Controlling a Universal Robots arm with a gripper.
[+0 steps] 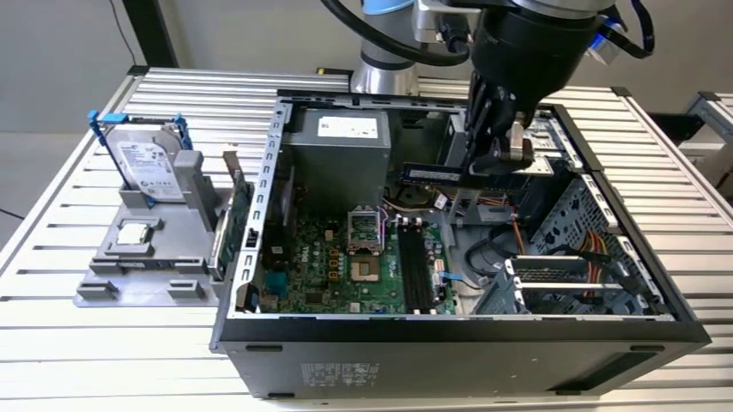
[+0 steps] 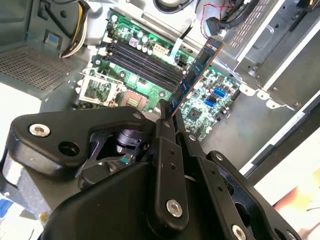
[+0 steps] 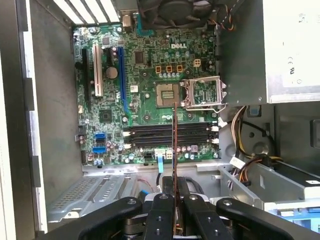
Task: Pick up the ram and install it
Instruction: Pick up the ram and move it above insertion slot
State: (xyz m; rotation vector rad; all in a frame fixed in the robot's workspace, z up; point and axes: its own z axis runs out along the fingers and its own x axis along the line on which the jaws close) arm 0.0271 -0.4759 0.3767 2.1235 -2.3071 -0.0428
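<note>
Between the closed fingers of the claw [image 1: 490, 165], in the exterior view, the ram [image 1: 431, 174] is clamped near its middle and held level, high over the open computer case [image 1: 458, 343], with the motherboard [image 1: 332, 266] well below the claw. Because the stick is gripped near its middle only, a droop or a slip in the grip is judged possible once it is pressed down. In the second wrist view the ram [image 2: 194, 75] is seen reaching out past the claw [image 2: 167, 120] toward the memory slots [image 2: 142, 62], apart from them. Loose cables [image 2: 225, 20] lie beyond its far end and could be snagged. In the first wrist view the ram [image 3: 174, 150] is shown edge-on, running out from the claw [image 3: 174, 202] across the memory slots [image 3: 170, 134] rather than along them, with its tip lined up, as seen, with the processor socket [image 3: 167, 94]. Lowered at this angle, it is judged likely to strike the slot walls or neighbouring parts instead of seating, and the board could be damaged.
</note>
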